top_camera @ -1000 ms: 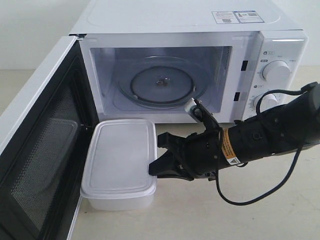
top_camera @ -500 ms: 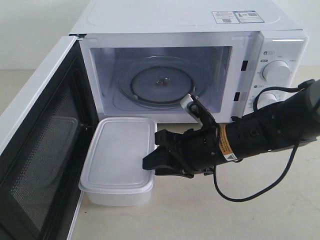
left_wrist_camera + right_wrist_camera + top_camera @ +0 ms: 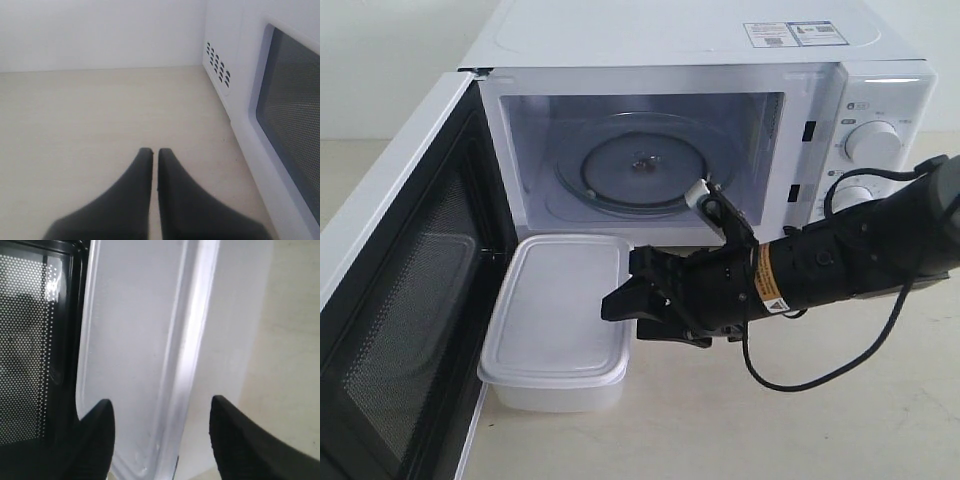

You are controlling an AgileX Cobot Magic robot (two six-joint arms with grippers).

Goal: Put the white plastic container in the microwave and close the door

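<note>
The white plastic container (image 3: 555, 320) sits lidded on the table in front of the microwave (image 3: 700, 60), between its open cavity and the door (image 3: 395, 300), which is swung wide to the left. My right gripper (image 3: 622, 292) is open at the container's right edge. In the right wrist view the right gripper (image 3: 160, 412) straddles the container's long rim (image 3: 187, 360): one finger is over the lid (image 3: 130, 330), the other beyond the side wall. My left gripper (image 3: 152, 150) is shut on nothing, well above bare table beside the door's outer face (image 3: 292, 115).
A glass turntable (image 3: 640, 160) lies inside the cavity. Two knobs (image 3: 872, 142) are on the right panel, just behind my right arm and its looping black cable (image 3: 820, 375). The door's mesh window (image 3: 30, 340) is close beside the container. Vent holes (image 3: 218, 64) mark the microwave's side.
My right gripper has opened, from shut at the container's right side to straddling its right rim. The container has shifted slightly to the left and away from the front edge.
</note>
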